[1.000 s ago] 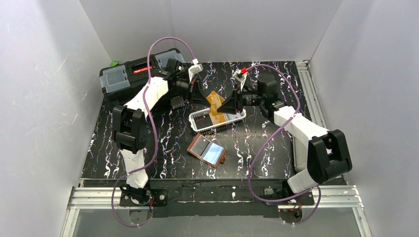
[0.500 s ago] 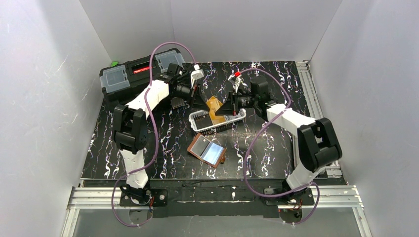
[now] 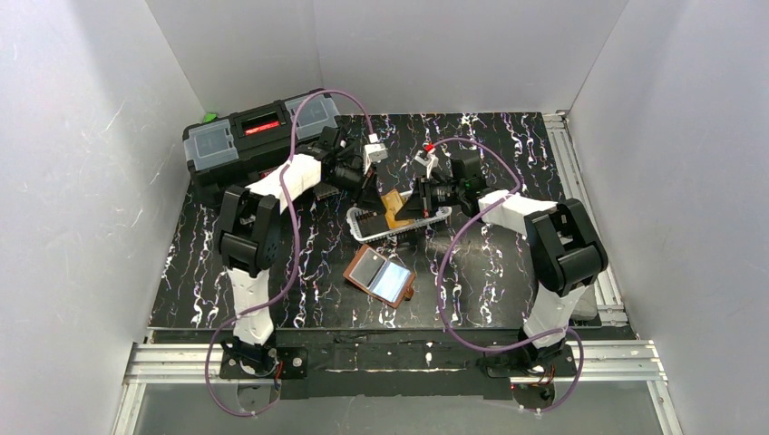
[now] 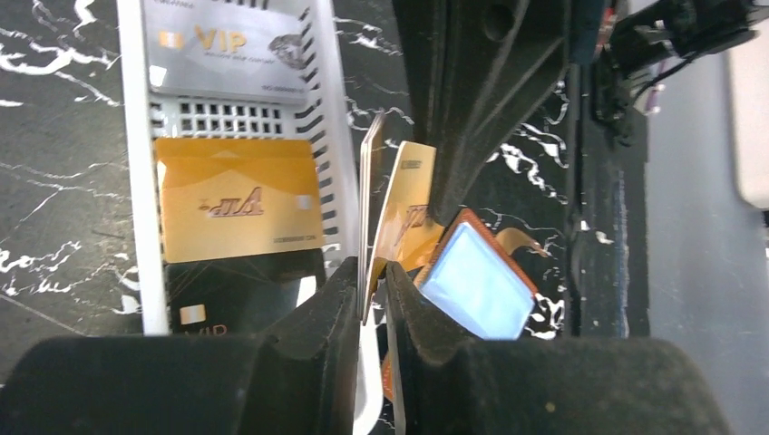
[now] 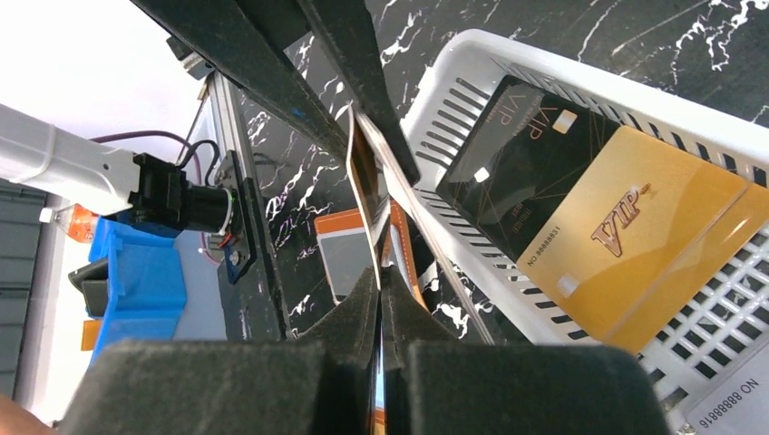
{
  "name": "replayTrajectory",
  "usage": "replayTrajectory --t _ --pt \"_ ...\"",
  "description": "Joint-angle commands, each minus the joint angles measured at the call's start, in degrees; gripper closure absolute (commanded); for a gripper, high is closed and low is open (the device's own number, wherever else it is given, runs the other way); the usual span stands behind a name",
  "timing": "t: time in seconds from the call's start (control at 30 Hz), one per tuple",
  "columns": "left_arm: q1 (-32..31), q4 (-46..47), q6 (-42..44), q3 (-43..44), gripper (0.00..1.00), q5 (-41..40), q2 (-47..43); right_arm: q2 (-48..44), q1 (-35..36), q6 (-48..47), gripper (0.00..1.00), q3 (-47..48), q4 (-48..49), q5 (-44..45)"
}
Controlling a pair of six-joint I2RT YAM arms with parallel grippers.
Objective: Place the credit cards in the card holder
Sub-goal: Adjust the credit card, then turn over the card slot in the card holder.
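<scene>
My left gripper (image 3: 369, 184) and right gripper (image 3: 405, 201) meet over the white basket (image 3: 428, 220). Each is shut on an orange-gold credit card (image 3: 392, 203) held on edge. In the left wrist view two cards stand edge-on at my left gripper (image 4: 370, 283): a thin greyish one (image 4: 368, 195) and an orange one (image 4: 405, 204). My right gripper (image 5: 381, 285) pinches a card (image 5: 361, 195) edge-on. The brown card holder (image 3: 381, 276) lies open on the table in front of the basket, its clear sleeves up. It also shows in the left wrist view (image 4: 476, 281) and the right wrist view (image 5: 345, 249).
The basket (image 4: 136, 181) holds more cards: a gold one (image 4: 236, 199), a silver VIP one (image 4: 227, 54) and a dark one (image 5: 517, 172). A big black toolbox (image 3: 245, 136) stands at the back left. White walls enclose the table.
Both grippers have moved nearer and lower with the orange card, from above the basket's far side down to it. The right arm has folded in. The card holder has not moved.
</scene>
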Motion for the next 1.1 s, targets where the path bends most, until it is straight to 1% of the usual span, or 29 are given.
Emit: replayTrajectory --t 0.0,0.03,0.07,0.17,0.23,0.3,0.33,0.37,0.43,0.47,0.5,0.57,0.6,0.63,0.67,0.7,0.73,0.8,0.87,0.9,1.0,1.07 --pt "-0.9 4.4 -0.8 -0.2 0.83 -12.3 2.2 0.1 0.5 1.5 0.99 2.8 2.4 -3.8" --pt "-1.1 4.5 -0.8 -0.3 0.77 -13.1 2.2 0.1 0.5 1.4 0.99 3.0 2.1 -3.7" --pt "-1.2 4.5 -0.6 -0.6 0.69 -13.6 2.1 0.0 0.5 1.2 0.99 3.1 1.5 -3.6" --pt "-1.5 4.6 -0.6 -1.6 0.51 -15.3 0.3 -0.7 0.5 -0.1 0.99 4.0 -1.3 -2.9" --pt "-1.5 4.7 -1.0 -2.3 0.41 -16.8 -1.3 -1.4 0.5 -0.7 0.99 4.4 -2.8 -2.3" --pt "-1.3 4.6 -1.1 -3.5 0.24 -17.4 -3.9 -2.3 0.5 -0.9 0.99 4.6 -4.1 -1.8" --pt "-1.2 4.4 -1.0 -4.2 0.04 -17.5 -6.1 -3.4 0.5 -0.8 0.99 4.5 -4.6 -1.5" --pt "-1.2 4.4 -1.0 -5.2 0.02 -17.8 -7.9 -4.7 0.5 -0.9 0.99 4.3 -4.8 -1.0" --pt "-1.2 5.0 -0.6 -6.2 0.01 -20.1 -12.8 -8.0 0.5 -0.7 0.99 4.1 -6.8 0.8" --pt "-1.1 3.6 0.3 -5.3 0.01 -21.4 -15.4 -9.9 0.5 -1.2 0.99 3.7 -8.9 2.0" --pt "-0.8 0.4 3.8 -5.6 0.01 -19.9 -21.7 -15.1 0.9 -3.4 0.99 2.5 -13.2 4.4" --pt "-1.9 -0.7 11.1 -11.8 0.00 -13.3 -35.5 -21.7 3.0 -7.1 0.99 2.7 -22.7 10.4" --pt "-3.2 -4.6 18.5 -14.4 0.01 -11.1 -42.9 -24.6 3.8 -6.7 0.99 2.0 -25.7 13.2" --pt "-5.6 -12.4 31.7 -21.2 0.00 -9.8 -50.7 -27.4 4.6 -3.0 0.99 0.5 -29.2 14.5" --pt "-8.6 -16.8 41.7 -29.1 0.00 -12.2 -57.3 -28.3 6.4 -1.4 0.99 0.1 -34.8 15.4" --pt "-10.5 -17.1 50.6 -38.8 0.00 -14.7 -64.2 -29.2 12.3 -0.8 0.99 -2.1 -38.4 19.7" --pt "-10.7 -15.4 57.7 -46.3 0.00 -17.1 -67.3 -30.1 18.2 2.3 0.99 -5.8 -37.4 24.8" --pt "-10.7 -9.3 59.3 -51.9 0.01 -20.3 -69.8 -30.3 22.3 6.8 0.99 -10.1 -34.5 27.2" --pt "-10.5 -3.6 59.2 -54.9 0.00 -22.8 -70.3 -30.0 24.8 10.7 0.99 -14.3 -30.6 27.7" --pt "-10.2 -1.8 61.4 -55.7 0.00 -23.7 -69.7 -29.6 25.7 12.2 0.99 -15.6 -28.9 27.7" --pt "-8.7 4.7 64.6 -57.7 0.08 -24.8 -66.6 -26.7 27.9 13.5 0.99 -16.0 -28.0 28.1" --pt "-7.9 10.7 66.6 -59.3 0.10 -25.6 -64.5 -25.2 28.3 13.9 0.99 -15.8 -27.7 28.3"
